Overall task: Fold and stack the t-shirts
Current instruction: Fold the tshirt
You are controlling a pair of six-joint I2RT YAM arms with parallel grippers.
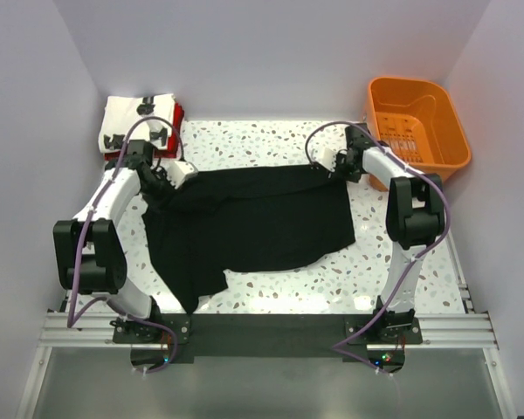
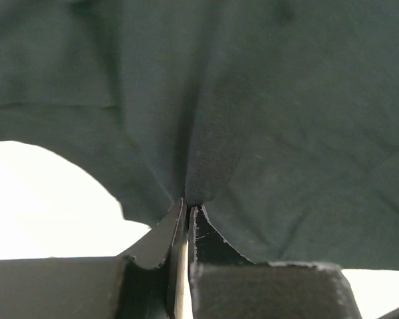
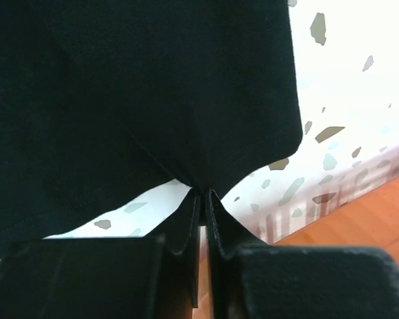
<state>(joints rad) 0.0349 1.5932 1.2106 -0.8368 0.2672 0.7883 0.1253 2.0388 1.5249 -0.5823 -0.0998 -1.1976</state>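
Speckled table [image 1: 271,144] under black t-shirt [image 1: 253,218], left fingers [image 2: 153,242] and right fingers [image 3: 226,232] tight on its far edge; folded t-shirts [image 1: 140,118] only overhead.

**Twin arms reach in, fingers clamped**

The left arm [image 1: 113,196] rises from its base at lower left, bends at the elbow and angles toward the upper left of centre. The right arm [image 1: 400,188] mirrors it on the right. Both wrists turn inward, facing each other. The left fingers [image 2: 161,240] and right fingers [image 3: 225,229] are pressed together, each pair pinching an edge of the black t-shirt [image 1: 253,218].
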